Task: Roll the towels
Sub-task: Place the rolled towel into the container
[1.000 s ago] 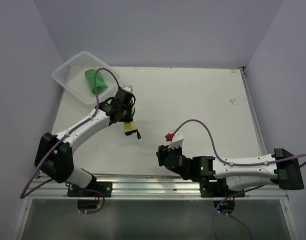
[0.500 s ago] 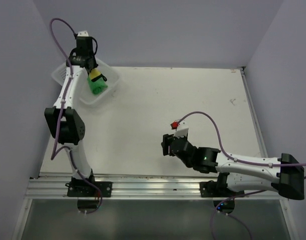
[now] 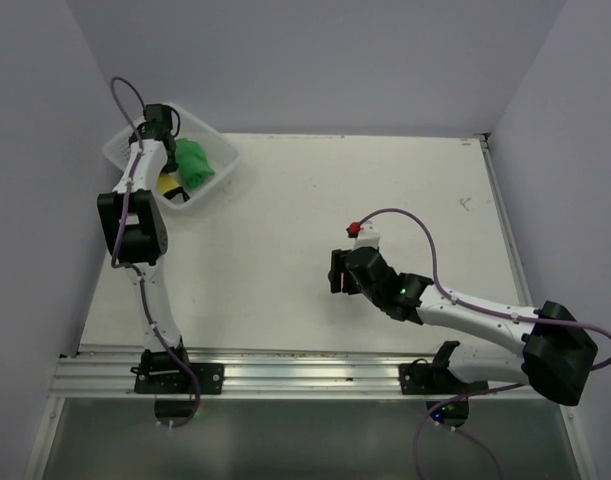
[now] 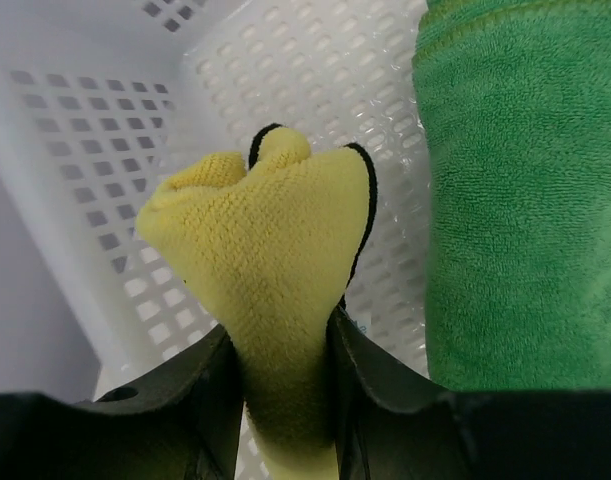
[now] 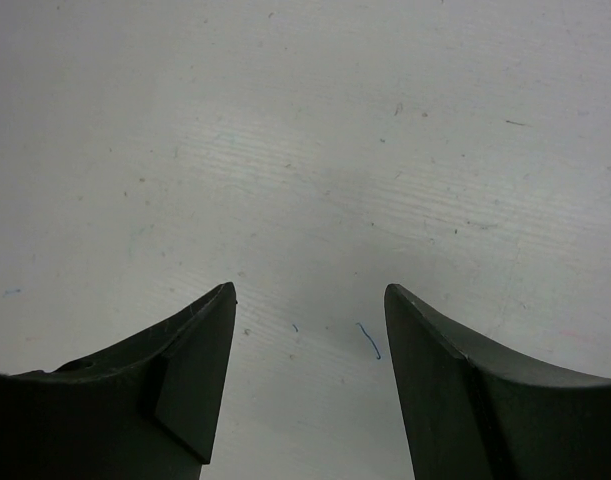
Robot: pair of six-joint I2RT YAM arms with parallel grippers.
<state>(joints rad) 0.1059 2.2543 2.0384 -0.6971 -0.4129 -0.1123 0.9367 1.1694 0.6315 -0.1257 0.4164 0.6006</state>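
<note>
The yellow towel (image 4: pixel 270 230), bunched up with a black edge showing, sits pinched between the two fingers of my left gripper (image 4: pixel 285 335) inside the white mesh basket (image 4: pixel 85 130). Right beside it in the basket lies the green towel (image 4: pixel 525 190), folded thick. From above, my left gripper (image 3: pixel 166 160) reaches down into the basket (image 3: pixel 220 150), with the green towel (image 3: pixel 193 162) at its right and a bit of the yellow towel (image 3: pixel 168 185) below it. My right gripper (image 5: pixel 310 295) stands open over bare table, also seen mid-table from above (image 3: pixel 337 272).
The basket stands at the table's far left corner, close to the left wall. The left arm stretches upright along the table's left edge. Walls close in the table at the back and on both sides.
My left arm has carried the yellow towel from the middle-left of the table up into the basket beside the green towel. My right arm has reached a little farther out.
</note>
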